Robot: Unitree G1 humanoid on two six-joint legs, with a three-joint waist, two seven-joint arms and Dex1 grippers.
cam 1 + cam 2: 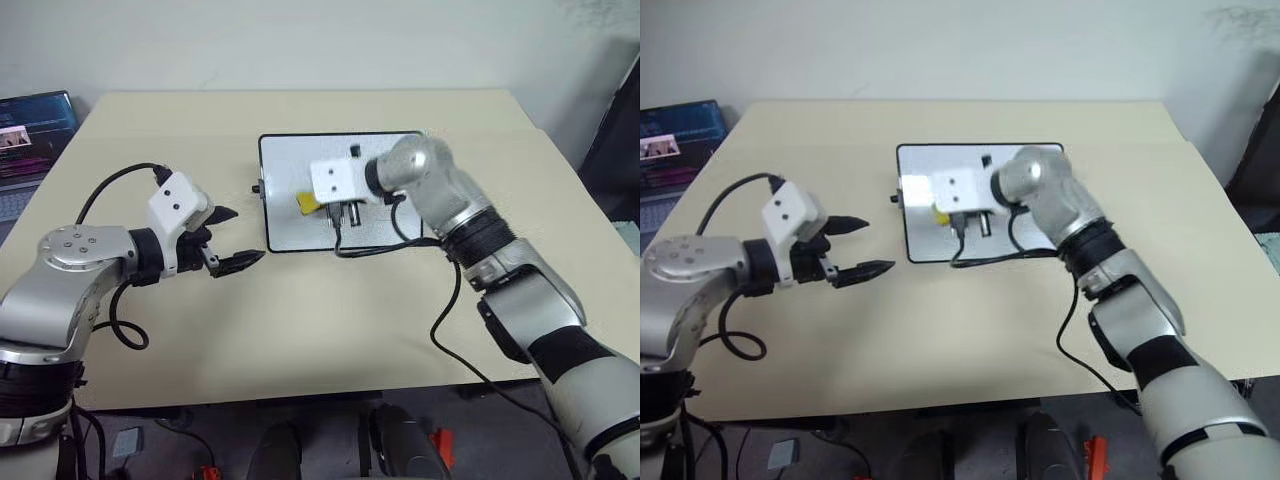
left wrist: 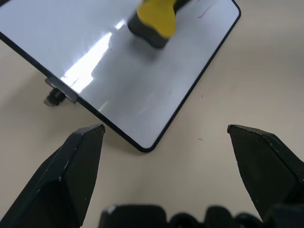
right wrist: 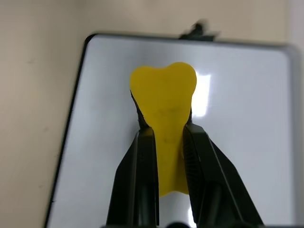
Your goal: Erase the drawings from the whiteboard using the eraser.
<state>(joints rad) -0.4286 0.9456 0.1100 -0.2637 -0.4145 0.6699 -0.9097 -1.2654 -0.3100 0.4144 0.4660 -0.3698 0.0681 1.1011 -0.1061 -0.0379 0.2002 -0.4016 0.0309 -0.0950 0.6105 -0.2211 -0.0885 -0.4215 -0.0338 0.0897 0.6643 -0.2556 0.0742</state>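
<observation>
Right gripper is pinching the soft, squeezable yellow-topped, black-based eraser block at mid-length over the glossy black-framed white whiteboard at frame centre on the beige bench, while the left gripper is hovering spread.

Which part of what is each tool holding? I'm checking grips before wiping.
The right tool pinches the eraser across its long sides near the middle. The left tool is open, holding nothing.
</observation>
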